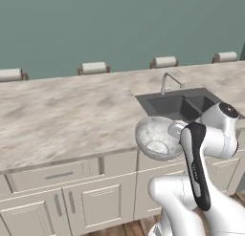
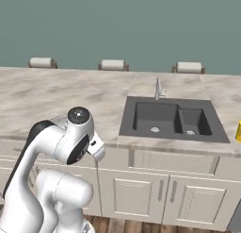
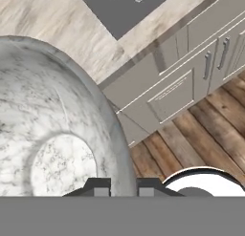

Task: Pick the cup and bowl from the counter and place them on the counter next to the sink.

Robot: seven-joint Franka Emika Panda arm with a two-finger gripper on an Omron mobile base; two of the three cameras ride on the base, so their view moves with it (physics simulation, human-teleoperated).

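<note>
Bowl point(image 1: 157, 137), pinched at its rim by the nearly shut gripper point(image 3: 123, 186), is held off the counter point(image 1: 72, 115) edge at 7 o'clock of the sink point(image 1: 184, 105); it should be carried level w/ rim kept up and set down flat on bare stone beside the basin.

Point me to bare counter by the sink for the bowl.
Widest bare counter runs left of the sink, front edge to the far side. A narrow strip lies behind the faucet. Right of the sink is shorter, with the cup there. The gripper holds the bowl over the front edge.
</note>
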